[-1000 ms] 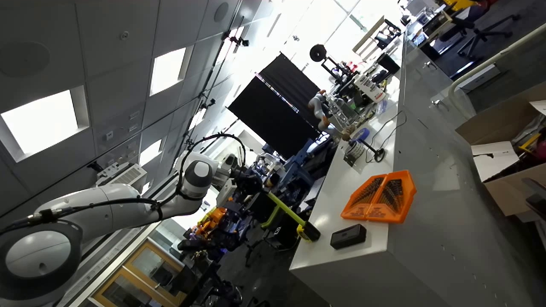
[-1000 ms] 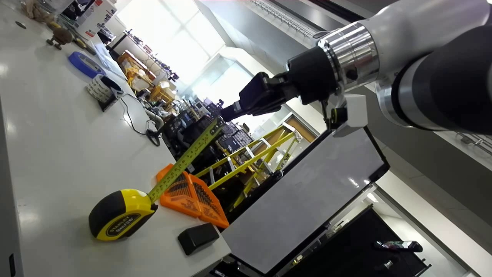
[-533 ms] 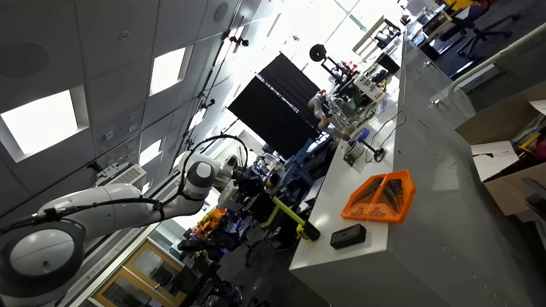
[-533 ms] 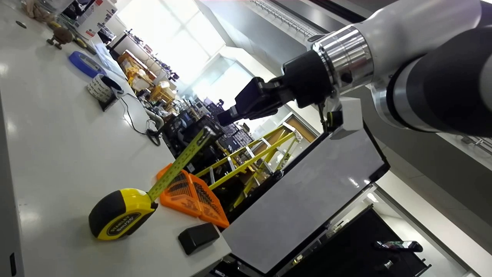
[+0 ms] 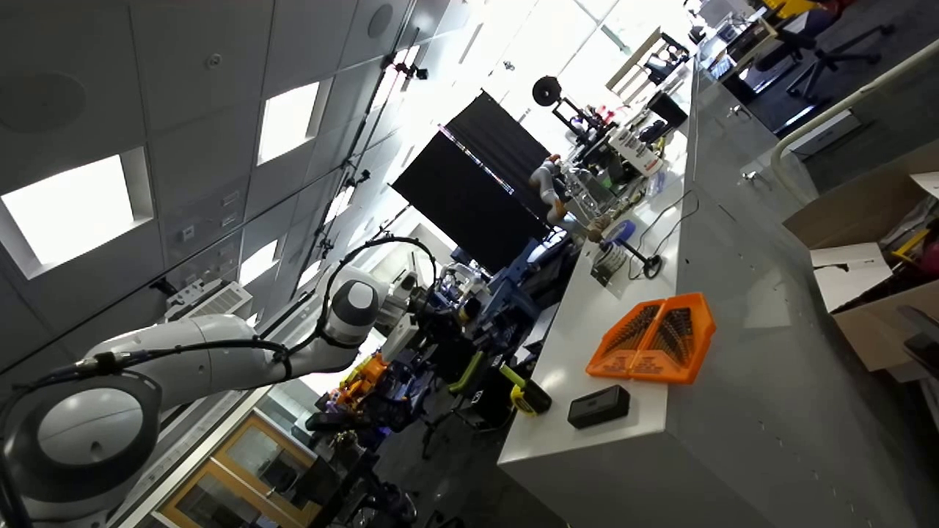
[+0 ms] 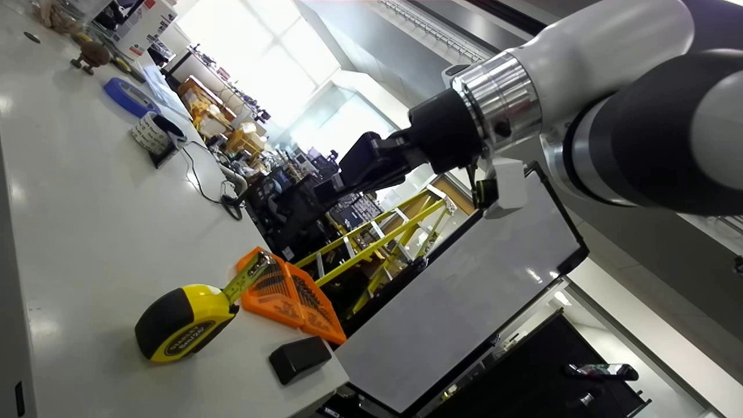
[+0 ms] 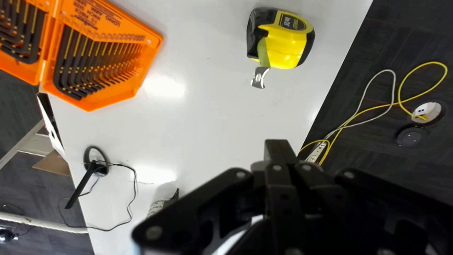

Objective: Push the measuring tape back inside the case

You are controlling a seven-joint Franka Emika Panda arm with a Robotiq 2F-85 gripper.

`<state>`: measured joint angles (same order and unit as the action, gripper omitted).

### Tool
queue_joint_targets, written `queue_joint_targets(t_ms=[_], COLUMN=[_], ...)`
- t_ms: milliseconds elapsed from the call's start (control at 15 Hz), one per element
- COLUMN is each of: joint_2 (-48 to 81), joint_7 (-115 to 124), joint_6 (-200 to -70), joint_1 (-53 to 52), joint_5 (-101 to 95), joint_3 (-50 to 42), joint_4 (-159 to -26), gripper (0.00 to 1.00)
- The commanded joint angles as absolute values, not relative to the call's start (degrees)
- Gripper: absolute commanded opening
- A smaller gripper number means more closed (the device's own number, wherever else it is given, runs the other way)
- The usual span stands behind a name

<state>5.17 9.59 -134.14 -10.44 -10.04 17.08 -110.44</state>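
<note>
The measuring tape, a narrow yellow strip (image 6: 248,278), sticks out a short way from its yellow and black case (image 6: 184,325) on the white table. In the wrist view the short strip (image 7: 262,53) ends in a bent silver hook, beside the case (image 7: 286,39) at the upper right. In an exterior view the strip (image 5: 512,375) slants up from the case (image 5: 530,400). My gripper (image 6: 326,191) is in the air, apart from the strip's end. In the wrist view the black fingertips of my gripper (image 7: 281,150) are together, with nothing seen between them.
An orange tray of hex keys (image 7: 102,56) lies near the case; it shows in both exterior views (image 5: 651,341). A black box (image 6: 299,359) sits near the table corner. A blue ring (image 6: 130,97), a tape roll (image 6: 152,132) and a cable (image 7: 132,198) lie farther along the table.
The strip has become much shorter, drawing down toward the case. Its end was at the gripper's tips a second ago and is now apart. The gripper has moved slightly down and left in an exterior view.
</note>
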Motion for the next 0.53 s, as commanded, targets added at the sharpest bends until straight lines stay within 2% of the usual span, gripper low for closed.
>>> queue_joint_targets(t_ms=[0,467], joint_2=[5.67,7.14], joint_7=[11.21,10.48], joint_6=[-132.14,-129.6], joint_1=[-12.29,-12.39], joint_5=[-9.13,-7.76], joint_3=[15.52,15.57], joint_4=[-109.63,-109.6], gripper=[0.0,0.0])
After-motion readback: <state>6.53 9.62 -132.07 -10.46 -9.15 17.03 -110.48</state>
